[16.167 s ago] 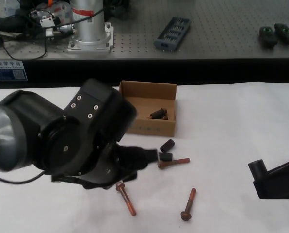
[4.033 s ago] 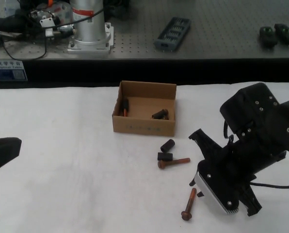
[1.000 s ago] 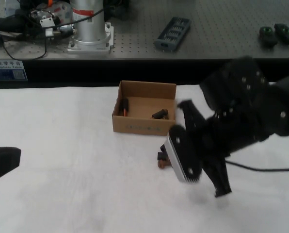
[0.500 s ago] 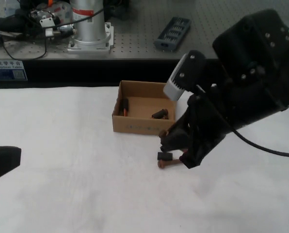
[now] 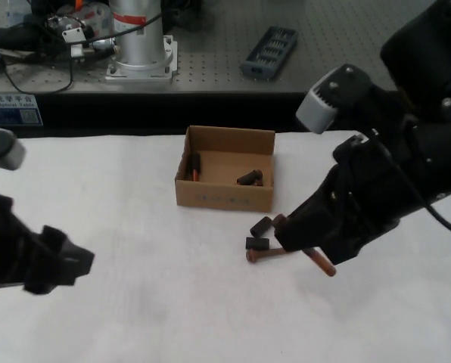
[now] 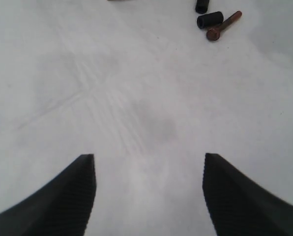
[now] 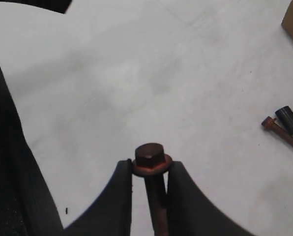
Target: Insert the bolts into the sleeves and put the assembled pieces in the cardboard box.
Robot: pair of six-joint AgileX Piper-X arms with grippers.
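1. Left tool [image 6: 149,158]: nearest the camera, well short of the cardboard box [image 5: 225,198] and to its left. Its dark ribbed fingers [image 6: 80,194] are spread wide with nothing between them. Below lies the white, creased tabletop covering [image 6: 136,98].

2. Right tool [image 7: 150,169]: to the near right of the box. It is clamped on the held bolt [image 7: 149,155] just under the flanged hexagonal head, and the rusty-brown shank runs down between the two smooth black fingers.

3. Obstruction: the black body of the right arm [image 5: 407,174] covers the tabletop to the right of the box. It also hides the shank tip of the loose bolt [image 5: 267,254] in the high view.

4. Loose parts lie just in front of the box's near right corner, between the box and the right tool. A short black cylindrical sleeve [image 5: 261,225] lies alone. A second sleeve [image 5: 256,243] lies close alongside the loose bolt, near its head; contact cannot be confirmed.

5. The box is brown cardboard with an open top. One dark piece [image 5: 196,168] lies by its left wall and another dark piece [image 5: 250,178] lies toward its right wall.

6. Beyond the box is a grey perforated metal plate [image 5: 346,38]. It carries a silver post [image 5: 137,26], a dark ribbed rack [image 5: 269,50], cables [image 5: 29,38] and two dark fittings [image 5: 433,51].
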